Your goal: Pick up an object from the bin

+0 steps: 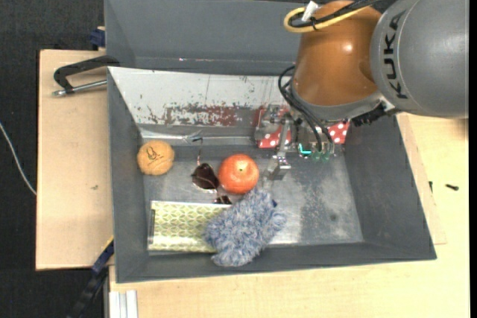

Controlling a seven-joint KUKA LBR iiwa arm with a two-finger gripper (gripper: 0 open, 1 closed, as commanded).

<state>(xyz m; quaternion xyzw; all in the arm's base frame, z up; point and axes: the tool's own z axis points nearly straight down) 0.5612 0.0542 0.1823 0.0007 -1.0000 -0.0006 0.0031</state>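
obj: red/white dotted item (340,132) at back of bin (387,194), mid-right, under gripper (285,157) | nbr: red apple (239,173) just left of gripper | risk: could bump apple or snag item edge, gripper sits betw. both | arm (428,33): in from right, wrist down | gripper open/shut: can't tell, nothing seen held

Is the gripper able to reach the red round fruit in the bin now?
Probably yes: the red fruit lies uncovered just left of the gripper in the view; the dark thing and the fuzzy blue cloth border its other sides.
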